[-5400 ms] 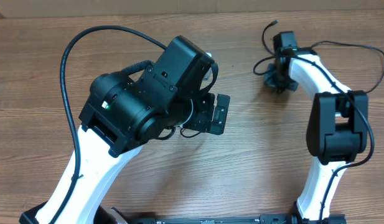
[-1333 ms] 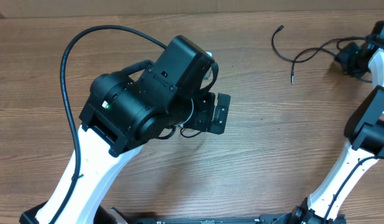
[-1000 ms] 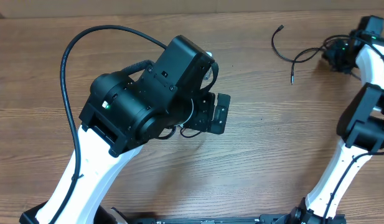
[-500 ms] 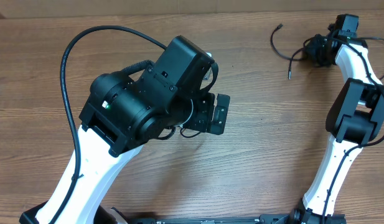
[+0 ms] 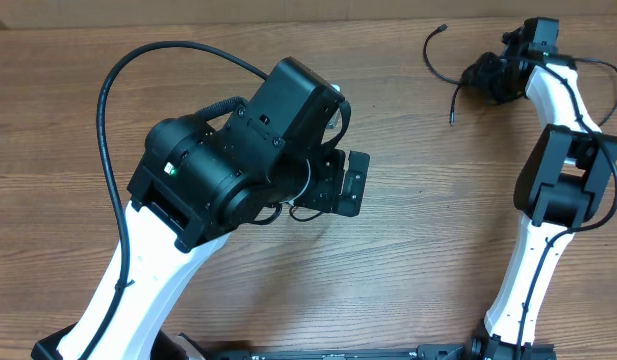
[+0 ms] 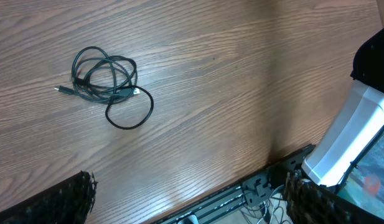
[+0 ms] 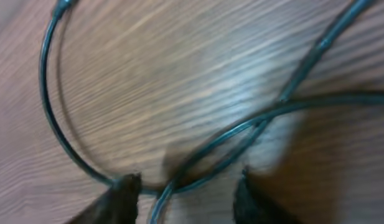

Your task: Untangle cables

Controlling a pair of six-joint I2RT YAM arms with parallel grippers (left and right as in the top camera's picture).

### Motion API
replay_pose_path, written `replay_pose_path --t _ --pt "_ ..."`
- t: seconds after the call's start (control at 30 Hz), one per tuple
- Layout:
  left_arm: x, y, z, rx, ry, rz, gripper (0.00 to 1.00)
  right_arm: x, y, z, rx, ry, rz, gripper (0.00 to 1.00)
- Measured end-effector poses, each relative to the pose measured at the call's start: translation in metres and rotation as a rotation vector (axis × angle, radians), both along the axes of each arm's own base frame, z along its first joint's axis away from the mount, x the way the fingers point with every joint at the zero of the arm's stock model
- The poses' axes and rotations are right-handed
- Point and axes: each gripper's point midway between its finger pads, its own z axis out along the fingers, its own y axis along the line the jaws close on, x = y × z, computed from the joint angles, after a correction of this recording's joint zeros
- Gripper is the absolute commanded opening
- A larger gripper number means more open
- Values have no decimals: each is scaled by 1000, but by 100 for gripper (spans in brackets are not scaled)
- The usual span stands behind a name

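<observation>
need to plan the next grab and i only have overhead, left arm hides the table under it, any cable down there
Observer: Yes. The left wrist view shows a coiled bundle lying flat on the table.
Operator: left pincer on it
Observer: No. The left pincer is wide open, and the bundle lies apart from its fingertips.
Operator: and the right one
Observer: The right pincer is open, and the loose cable runs across the wood between its fingertips.
</observation>
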Motion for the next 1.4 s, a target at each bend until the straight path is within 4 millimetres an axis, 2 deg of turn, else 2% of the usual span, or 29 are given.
replay_pose_path --t 0.13,0.27,0.4,0.5,0.57,0.7,1.03,1.4 --pt "0 0 0 0 0 0 99 -6 -27 20 -9 26 -57 56" --pt "0 0 0 0 0 0 100 -27 -83 31 -50 102 -245 59" --pt "0 0 0 0 0 0 99 -55 -138 27 -80 162 -414 64" --pt "0 0 0 0 0 0 100 -74 -168 18 -98 198 -499 66" --pt "0 0 0 0 0 0 100 -85 -181 9 -108 224 -538 68" --pt "0 0 0 0 0 0 100 -102 -189 -9 -109 269 -575 71" --pt "0 0 0 0 0 0 100 -104 -195 -10 -129 266 -618 73" --pt "0 0 0 0 0 0 99 -80 -206 -4 -152 145 -607 73"
